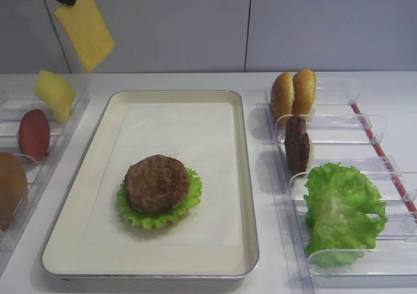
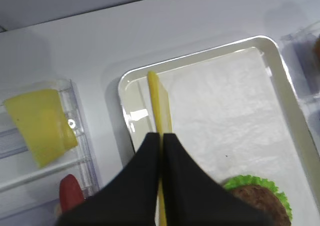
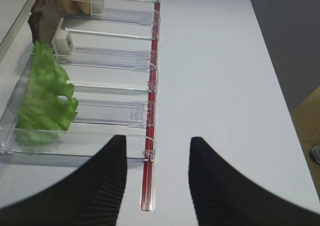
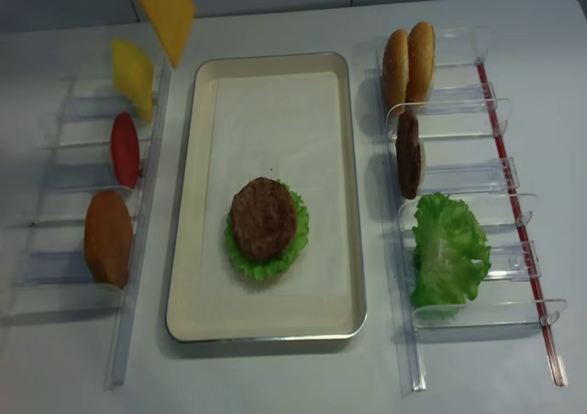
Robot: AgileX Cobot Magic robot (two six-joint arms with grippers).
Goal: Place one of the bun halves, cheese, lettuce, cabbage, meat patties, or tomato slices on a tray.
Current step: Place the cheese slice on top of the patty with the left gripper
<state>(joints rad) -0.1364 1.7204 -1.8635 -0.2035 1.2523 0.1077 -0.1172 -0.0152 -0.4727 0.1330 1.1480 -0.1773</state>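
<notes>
- White worktop (image 1: 195, 79) under a pale grey wall, carrying the cream tray (image 1: 71, 190) at centre and clear plastic bins (image 4: 459, 102) on both sides.
- On the tray liner: one meat patty (image 1: 156, 182) stacked on a lettuce leaf (image 1: 189, 199).
- Left tool (image 2: 162, 141) clamped on the deep yellow-orange cheese (image 1: 85, 30), lifted high over the tray's far left corner, slice hanging tilted.
- Left bins: paler yellow slice (image 1: 55, 95), red tomato slice (image 1: 34, 134), brown bun half (image 1: 10, 186).
- Right bins: two upright bun halves (image 1: 293, 93), a patty on edge (image 1: 297, 144), a large lettuce bunch (image 1: 342, 209).
- Right tool (image 3: 157, 186) with fingers (image 3: 100, 186) apart, holding nothing, hovering beside the red-edged bin rail (image 3: 150, 136).
</notes>
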